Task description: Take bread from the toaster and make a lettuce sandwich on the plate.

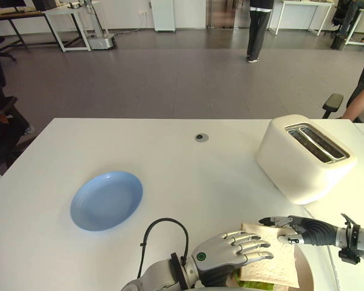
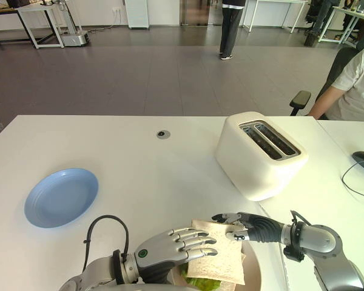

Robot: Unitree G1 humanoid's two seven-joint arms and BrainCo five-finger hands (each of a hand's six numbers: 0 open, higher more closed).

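we see both hands on the bread point(image 1: 273, 267) at the table's point(image 1: 200, 176) near edge. left hand point(image 1: 230, 251) fingers lie straight over its left side; right hand point(image 1: 303, 230) fingertips pinch its far corner. it lies over lettuce point(image 2: 200, 283) on a tan dish point(image 2: 253, 273), well apart from the blue plate point(image 1: 106, 200) and near the toaster point(image 1: 303, 160).

White table point(image 1: 170, 163), blue plate point(image 1: 106, 200) left, toaster point(image 1: 303, 160) right, tan plate point(image 2: 255, 276) near edge
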